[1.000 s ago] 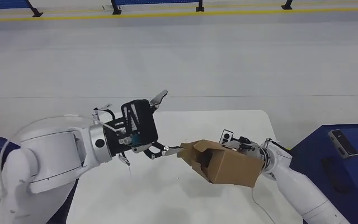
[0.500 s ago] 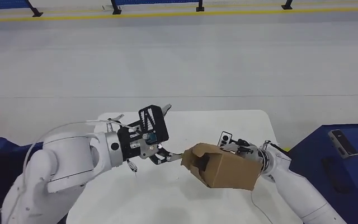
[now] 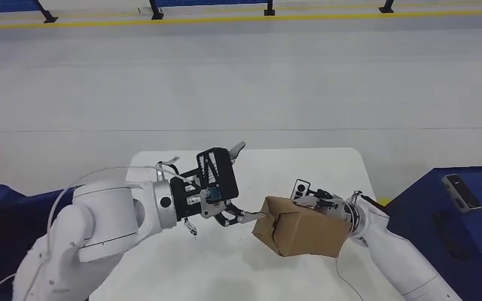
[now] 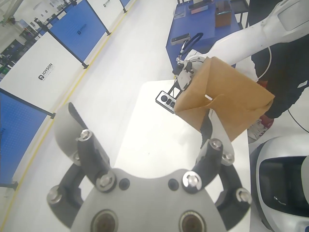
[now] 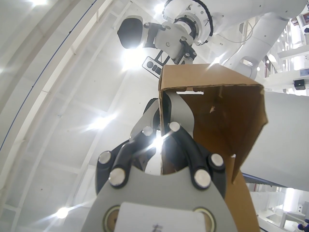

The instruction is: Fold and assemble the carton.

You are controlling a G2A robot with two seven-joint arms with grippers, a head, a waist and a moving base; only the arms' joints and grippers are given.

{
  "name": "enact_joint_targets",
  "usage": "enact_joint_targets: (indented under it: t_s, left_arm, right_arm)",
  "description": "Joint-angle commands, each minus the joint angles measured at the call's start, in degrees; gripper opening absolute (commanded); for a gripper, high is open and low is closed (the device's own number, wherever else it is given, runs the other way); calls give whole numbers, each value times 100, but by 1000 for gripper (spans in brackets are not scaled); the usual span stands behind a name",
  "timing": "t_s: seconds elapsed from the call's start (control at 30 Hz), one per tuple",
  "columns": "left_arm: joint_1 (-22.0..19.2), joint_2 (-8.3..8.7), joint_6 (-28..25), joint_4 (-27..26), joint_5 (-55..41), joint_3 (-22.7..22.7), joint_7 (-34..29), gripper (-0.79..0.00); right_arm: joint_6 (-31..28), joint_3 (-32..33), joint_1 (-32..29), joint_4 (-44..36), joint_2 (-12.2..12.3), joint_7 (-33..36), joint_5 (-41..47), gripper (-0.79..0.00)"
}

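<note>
The brown carton (image 3: 301,229) hangs over the white table (image 3: 226,263), right of its middle. My right gripper (image 3: 325,205) grips it from the right end. In the right wrist view, this gripper (image 5: 161,105) is shut on one carton wall (image 5: 217,112), with one finger inside the box and one outside. My left gripper (image 3: 253,180) is open at the carton's left end. One left fingertip (image 4: 213,121) touches the folded end flap of the carton (image 4: 224,92); the other finger (image 4: 72,114) stands free, well apart from it. The left gripper (image 4: 140,108) holds nothing.
A blue cart (image 3: 444,211) with small items stands right of the table; in the left wrist view the cart (image 4: 200,22) lies beyond the carton. Bare tabletop lies in front of and behind the carton. Blue barrier panels (image 4: 79,25) line the floor farther off.
My left gripper has moved right against the carton's left end, and the flaps there have folded shut. The carton has dropped slightly and tilted flatter in the right gripper.
</note>
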Motion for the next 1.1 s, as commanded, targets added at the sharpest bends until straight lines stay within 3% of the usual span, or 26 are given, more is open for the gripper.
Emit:
enact_joint_targets:
  t_s: [0.0, 0.33, 0.9, 1.07]
  left_arm:
    - [-36, -15, 19, 19, 36, 54, 66, 0]
    - [-252, -132, 56, 332, -266, 492, 383, 0]
    - [-587, -289, 172, 729, -518, 966, 223, 0]
    - [-620, -341, 118, 887, -1102, 1140, 175, 0]
  right_arm:
    - [21, 23, -7, 0, -7, 5, -9, -785]
    - [151, -9, 25, 36, -64, 9, -133, -785]
    - [213, 94, 44, 96, -118, 47, -131, -785]
    - [233, 116, 70, 111, -125, 27, -109, -785]
